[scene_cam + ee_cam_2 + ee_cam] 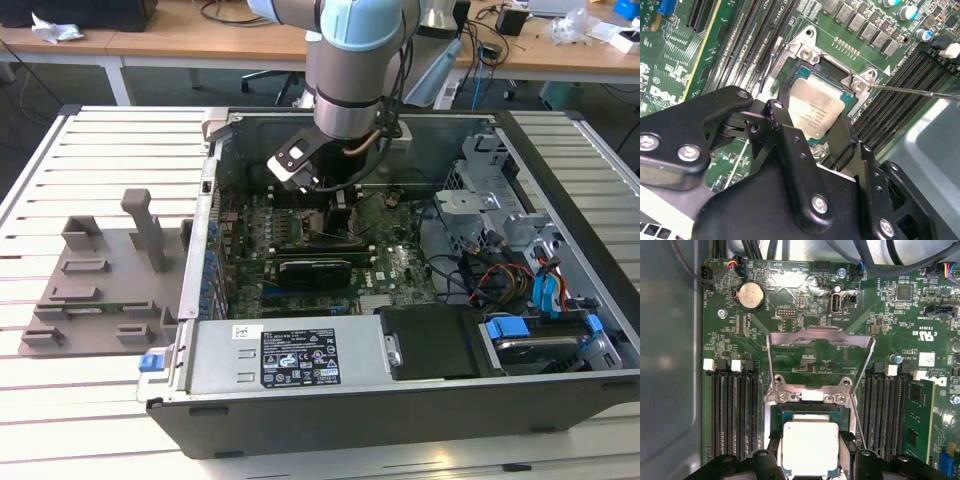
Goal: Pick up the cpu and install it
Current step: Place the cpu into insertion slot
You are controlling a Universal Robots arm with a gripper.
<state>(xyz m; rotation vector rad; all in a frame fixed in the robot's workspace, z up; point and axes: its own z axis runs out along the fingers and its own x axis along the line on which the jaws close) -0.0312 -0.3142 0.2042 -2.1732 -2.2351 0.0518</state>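
The cpu (pixel 810 447), a small square chip with a silvery metal top, lies flat over the socket (pixel 810 416) on the green motherboard (pixel 805 315). My gripper (pixel 810 437) stands over it, with one black finger (pixel 774 445) against each opposite edge of the chip, shut on it. In the second wrist view the cpu (pixel 815 107) sits inside the socket frame between the two fingers (pixel 782 125). The metal load plate (pixel 820 337) of the socket is swung up and open behind the chip. In the exterior view the gripper (pixel 335 205) reaches down into the open computer case (pixel 300 360).
Dark memory slots (pixel 732 410) flank the socket on both sides. A thin lever rod (pixel 920 91) sticks out beside it. Cables and a metal drive cage (pixel 500 200) fill the case at the exterior view's right. A grey fixture (pixel 100 280) lies on the slatted table.
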